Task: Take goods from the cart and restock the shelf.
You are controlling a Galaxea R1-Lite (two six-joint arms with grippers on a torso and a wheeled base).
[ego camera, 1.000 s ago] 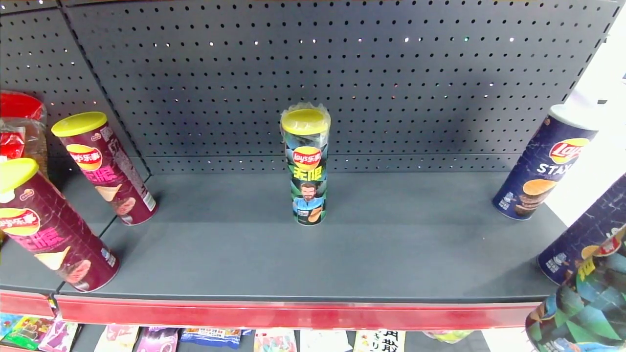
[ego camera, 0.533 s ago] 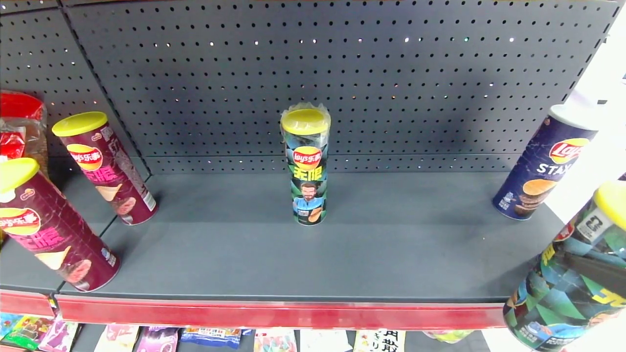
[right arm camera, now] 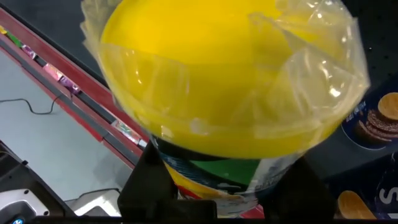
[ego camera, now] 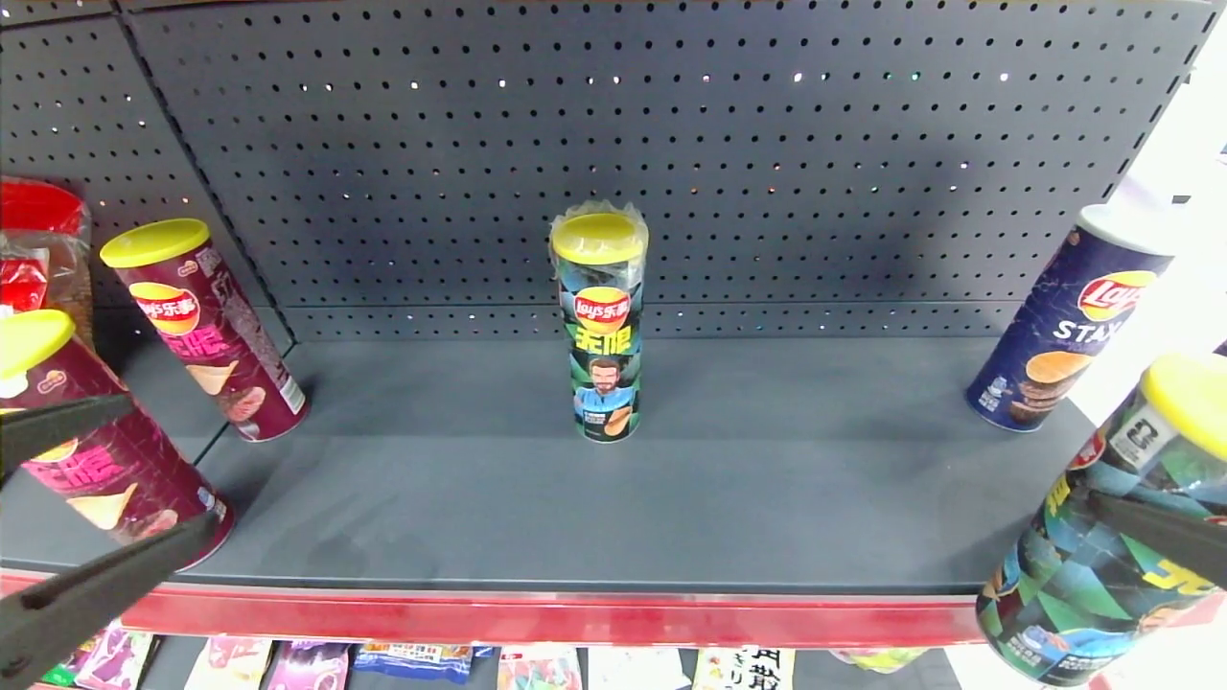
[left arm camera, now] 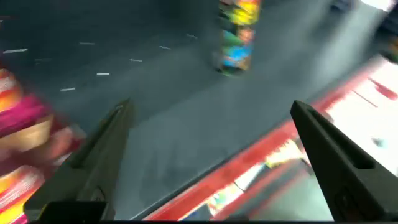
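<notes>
Right gripper (right arm camera: pixel 233 193) clamped on a green can (ego camera: pixel 1074 585), hanging just off the shelf's (ego camera: pixel 613 508) front-right corner, not set down yet. Left gripper (left arm camera: pixel 210 109) open, empty, at the front-left edge. One matching can (ego camera: pixel 602 326) stands mid-shelf near the back. Placement left; likely more restocking after.

I see a dark grey metal shelf board (ego camera: pixel 767 498) across the middle of my head view. Behind it rises a dark grey perforated metal back panel (ego camera: pixel 613 144), with small points of light shining through some holes. A glossy red plastic strip (ego camera: pixel 537 613) runs along the board's front edge. Left of the board lies a second grey shelf board (ego camera: pixel 158 374). Right of the board the room is a bright white glare (ego camera: pixel 1193 125). Below the board, my right wrist view shows a pale grey floor (right arm camera: pixel 50 155) with a thin black cable (right arm camera: pixel 15 101) on it.
</notes>
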